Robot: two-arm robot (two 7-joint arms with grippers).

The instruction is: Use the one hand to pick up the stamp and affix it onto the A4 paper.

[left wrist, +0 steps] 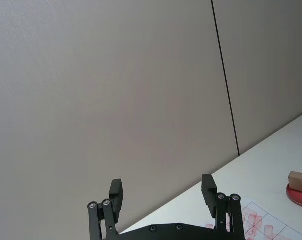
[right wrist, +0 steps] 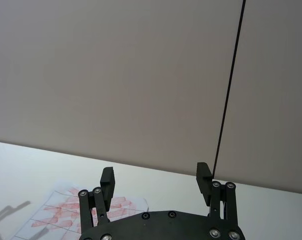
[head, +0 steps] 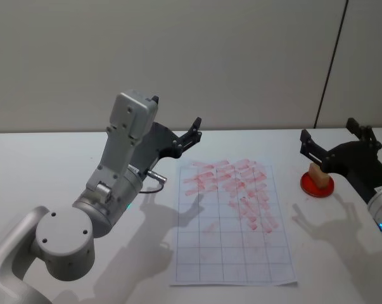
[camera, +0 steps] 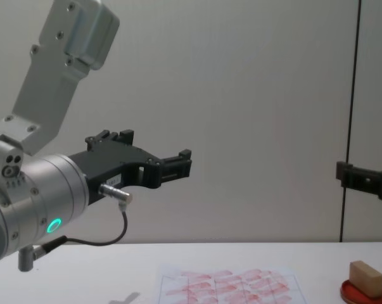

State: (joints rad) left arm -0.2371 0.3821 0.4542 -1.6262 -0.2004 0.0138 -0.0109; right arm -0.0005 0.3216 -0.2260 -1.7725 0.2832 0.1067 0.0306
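A4 paper (head: pixel 232 221), gridded and smeared with red marks over its far half, lies flat in the middle of the white table (head: pixel 45 158). The left gripper (left wrist: pixel 162 182) is raised in the air off the sheet's far left corner, its fingers spread wide on nothing. High over the table's right side hangs the right gripper (head: pixel 329 130) (fingers wide apart too, empty), and below it the round red ink pad (head: pixel 317 186) sits just right of the sheet with the stamp (head: pixel 315 172) standing on it, untouched.
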